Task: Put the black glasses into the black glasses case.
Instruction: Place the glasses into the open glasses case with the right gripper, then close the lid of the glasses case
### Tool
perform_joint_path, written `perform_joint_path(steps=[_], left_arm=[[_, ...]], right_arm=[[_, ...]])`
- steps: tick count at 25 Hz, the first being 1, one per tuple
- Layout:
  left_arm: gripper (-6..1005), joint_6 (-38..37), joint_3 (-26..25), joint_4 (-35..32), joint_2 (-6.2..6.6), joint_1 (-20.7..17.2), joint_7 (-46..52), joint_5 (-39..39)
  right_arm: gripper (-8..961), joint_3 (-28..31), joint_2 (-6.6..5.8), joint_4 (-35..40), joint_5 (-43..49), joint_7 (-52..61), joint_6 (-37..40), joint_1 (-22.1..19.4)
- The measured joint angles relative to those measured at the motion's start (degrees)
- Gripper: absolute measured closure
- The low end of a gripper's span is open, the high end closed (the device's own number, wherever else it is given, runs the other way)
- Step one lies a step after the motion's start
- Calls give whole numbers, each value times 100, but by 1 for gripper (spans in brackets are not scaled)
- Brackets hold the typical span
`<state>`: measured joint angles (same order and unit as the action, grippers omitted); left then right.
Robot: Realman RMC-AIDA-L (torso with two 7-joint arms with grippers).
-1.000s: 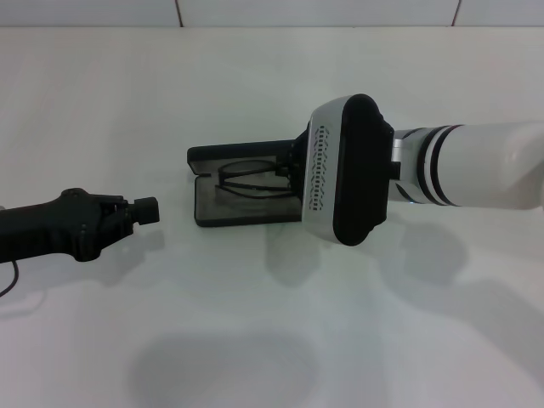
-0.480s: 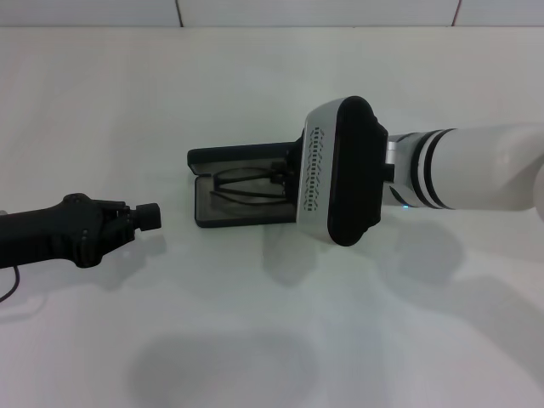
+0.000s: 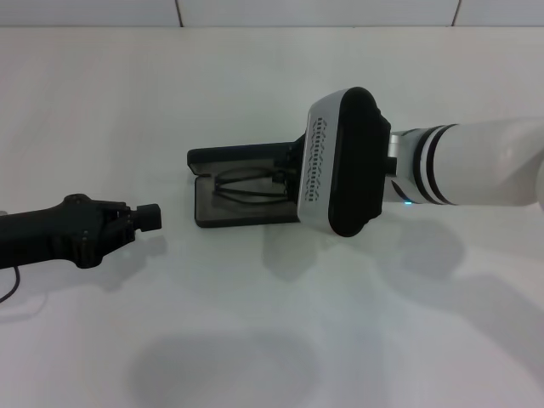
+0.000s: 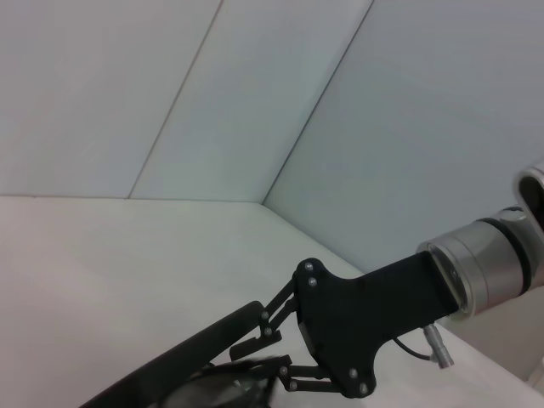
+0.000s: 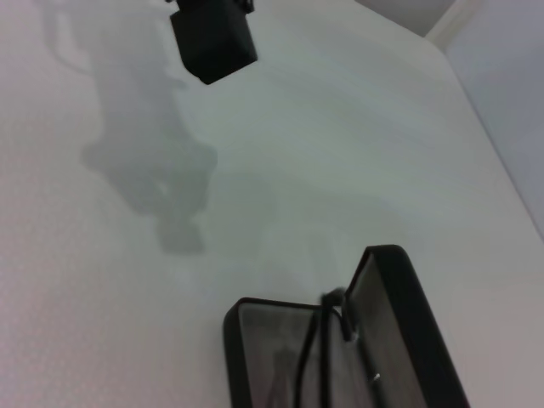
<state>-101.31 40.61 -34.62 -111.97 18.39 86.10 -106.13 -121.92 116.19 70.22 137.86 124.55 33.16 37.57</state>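
The black glasses case [image 3: 208, 212] lies open at the table's middle, with its lid [image 3: 234, 156] on the far side. The black glasses [image 3: 246, 187] rest across the grey lining of the tray. My right gripper [image 3: 285, 176] reaches in from the right, shut on the glasses' right end and mostly hidden behind its wrist housing. In the left wrist view its black linkage [image 4: 336, 340] hangs over the case lid [image 4: 170, 365]. The right wrist view shows the case [image 5: 255, 357] with the glasses [image 5: 327, 336] inside. My left gripper [image 3: 150, 216] hovers shut, left of the case and apart from it.
The white table [image 3: 272, 340] runs all round the case, with a tiled wall at the back. A thin cable [image 3: 8, 285] hangs from the left arm near the left edge. The left gripper [image 5: 212, 34] also shows in the right wrist view.
The glasses have stayed in the case, with the right gripper still at them. The left arm has drifted slightly.
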Motion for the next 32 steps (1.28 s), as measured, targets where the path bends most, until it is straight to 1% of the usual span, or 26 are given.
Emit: perform_joint_path(steps=[9,13,23,24,25,27,32], left_arm=[[980,-27,-1,0,0,-23,3,-4],[980,-68,-25,0,0,-29,3,-4],[979,-73,-51,-2,13,-25,1,47],[979,-73,-52,-7,20,-26,6,48],[979,-73,-54,-17,27,-26,14,50],[979,-73,-85,-37,33,-28,22,60],[979,-73,-258,-57,46,-27,12,67]], right_arm=[[764,126,0,36,8,43,140,-4],[727,130,0,172,-10,48,193,-43],[710,183,0,669,-118,52,486,-307],[709,333,0,864,-298,51,723,-397],[707,355,0,885,-319,51,751,-408],[704,585,-2,1085,-596,29,1039,-537],[695,1439,-18,1469,-1435,-18,1745,-783]])
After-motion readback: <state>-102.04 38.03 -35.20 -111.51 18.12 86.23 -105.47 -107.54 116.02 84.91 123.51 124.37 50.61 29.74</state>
